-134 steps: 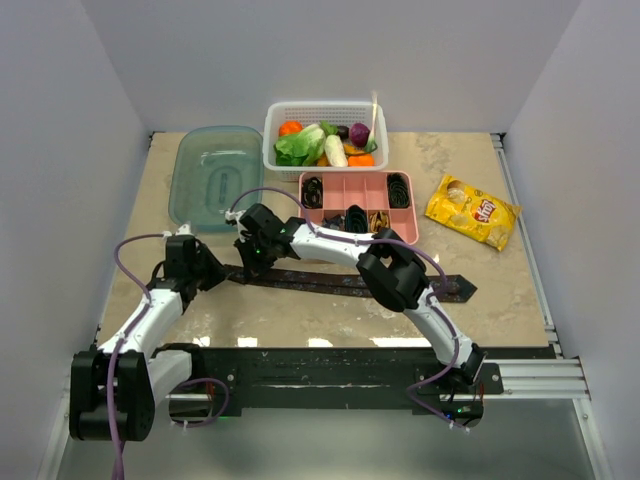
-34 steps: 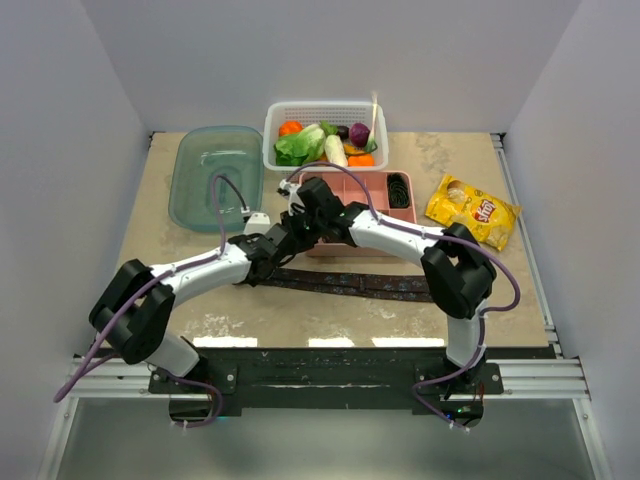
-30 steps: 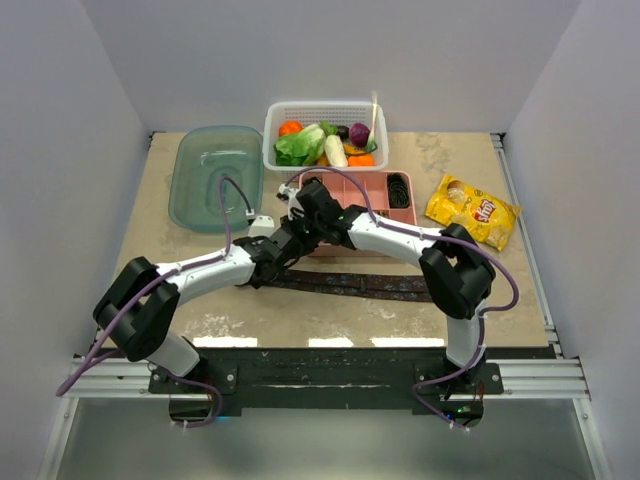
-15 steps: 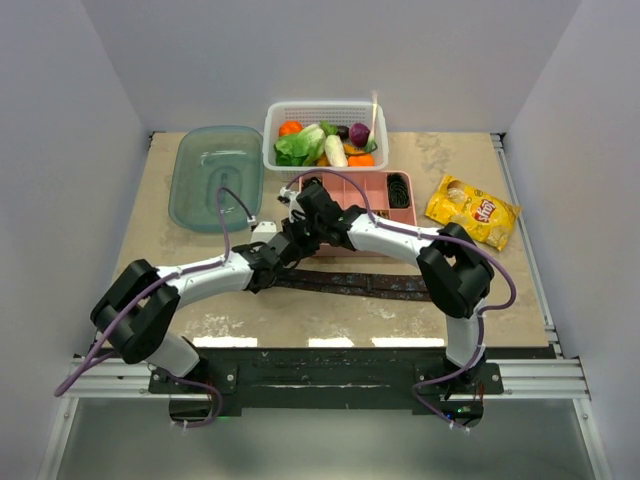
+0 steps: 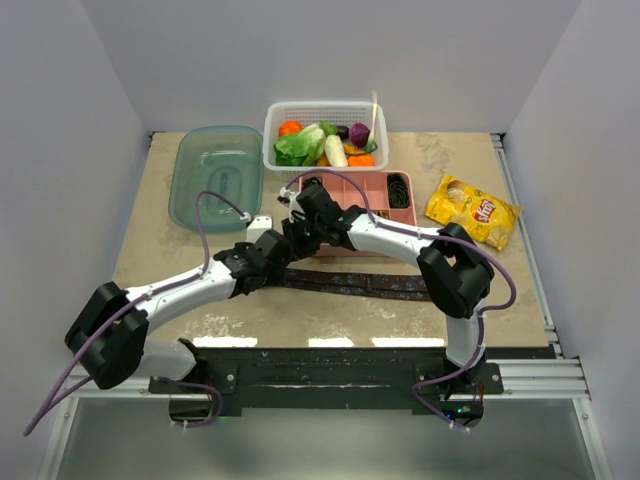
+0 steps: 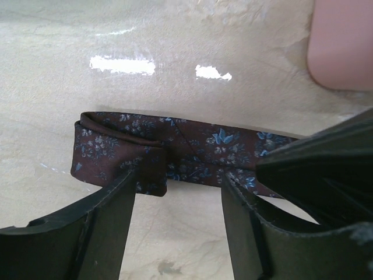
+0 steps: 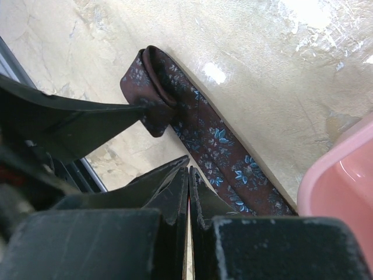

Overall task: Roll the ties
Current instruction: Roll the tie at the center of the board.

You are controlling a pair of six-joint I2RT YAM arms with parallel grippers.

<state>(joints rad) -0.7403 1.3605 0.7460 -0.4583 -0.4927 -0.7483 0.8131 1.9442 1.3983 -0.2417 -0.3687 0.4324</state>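
Observation:
A dark maroon tie (image 5: 370,284) with small blue flowers lies flat across the table in front of the pink tray. Its left end is folded over into a short loose roll (image 6: 116,149) (image 7: 154,81). My left gripper (image 5: 272,255) (image 6: 178,178) is open, with both fingertips over the strip's near edge, one at the roll and one just past it, and nothing between the pads. My right gripper (image 5: 292,232) (image 7: 188,169) is shut and empty, its tips held well above the tie. A black coiled tie (image 5: 398,187) sits in the tray.
The pink compartment tray (image 5: 357,176) stands just behind both grippers; its corner (image 6: 344,46) shows in the left wrist view. Behind it is a white basket (image 5: 325,108) of vegetables, a teal container (image 5: 215,175) at back left and a yellow chip bag (image 5: 472,210) at right.
My left gripper has opened and let go of the tie's folded end, and the left arm has moved to the right. The right gripper has stayed shut in place.

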